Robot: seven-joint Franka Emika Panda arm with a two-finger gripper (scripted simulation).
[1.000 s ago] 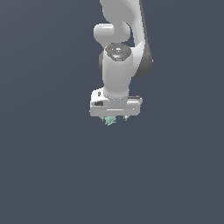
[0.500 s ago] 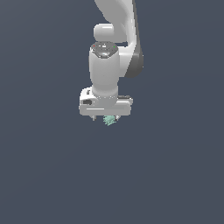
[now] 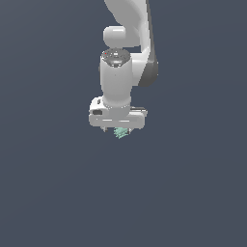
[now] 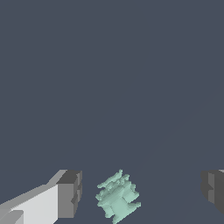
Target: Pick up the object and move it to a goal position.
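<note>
The object (image 3: pixel 120 132) is a small mint-green jagged chunk that peeks out just under the white hand in the exterior view. My gripper (image 3: pixel 117 129) hangs straight down over it. In the wrist view the object (image 4: pixel 118 201) sits between the two dark fingertips (image 4: pixel 70 194), nearer this one than the other. A gap shows on both sides of it, so neither pad touches it. The gripper (image 4: pixel 142 194) is open, its jaws standing wide apart around the chunk.
A plain dark grey-blue surface (image 3: pixel 58 193) fills both views. The white arm (image 3: pixel 128 43) rises from the hand to the exterior view's upper edge. Nothing else shows.
The hand has shifted a little toward the exterior view's left above the chunk and the wrist has turned. The chunk has stayed where it was.
</note>
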